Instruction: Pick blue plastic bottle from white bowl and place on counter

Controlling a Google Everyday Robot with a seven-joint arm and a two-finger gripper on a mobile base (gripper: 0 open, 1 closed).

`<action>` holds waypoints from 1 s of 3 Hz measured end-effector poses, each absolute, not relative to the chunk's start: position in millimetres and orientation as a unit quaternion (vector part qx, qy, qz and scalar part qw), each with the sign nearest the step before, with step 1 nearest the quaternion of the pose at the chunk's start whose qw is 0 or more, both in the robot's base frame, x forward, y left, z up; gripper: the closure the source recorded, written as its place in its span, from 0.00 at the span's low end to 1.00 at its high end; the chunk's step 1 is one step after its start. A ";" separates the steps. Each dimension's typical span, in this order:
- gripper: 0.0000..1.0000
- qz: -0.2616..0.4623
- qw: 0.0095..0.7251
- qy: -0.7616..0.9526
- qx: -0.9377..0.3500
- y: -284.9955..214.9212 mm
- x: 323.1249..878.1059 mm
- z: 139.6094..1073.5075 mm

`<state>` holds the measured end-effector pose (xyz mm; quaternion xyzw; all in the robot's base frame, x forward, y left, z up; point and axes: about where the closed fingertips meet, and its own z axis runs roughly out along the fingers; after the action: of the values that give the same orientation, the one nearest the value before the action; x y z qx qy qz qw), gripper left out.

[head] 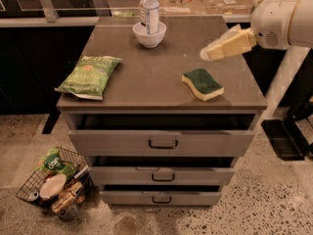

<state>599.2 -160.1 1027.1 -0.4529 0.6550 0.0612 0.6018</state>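
Note:
The blue plastic bottle (149, 10), clear with a white cap and pale label, stands upright in the white bowl (149, 35) at the back of the counter (146, 77). My gripper (210, 51), cream-coloured, reaches in from the right on a white arm. It hangs above the counter's right part, behind the sponge, well to the right of the bowl and apart from the bottle.
A green chip bag (89, 76) lies on the counter's left. A green-and-yellow sponge (202, 83) lies at the front right. The three drawers (163, 143) below stand slightly open. A wire basket (55, 182) of items sits on the floor at the left.

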 end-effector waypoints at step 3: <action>0.00 0.057 0.620 0.673 -0.400 -166.4 629.9 1032.0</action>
<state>629.9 -166.4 1032.0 -0.4003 0.6727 0.0567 0.6196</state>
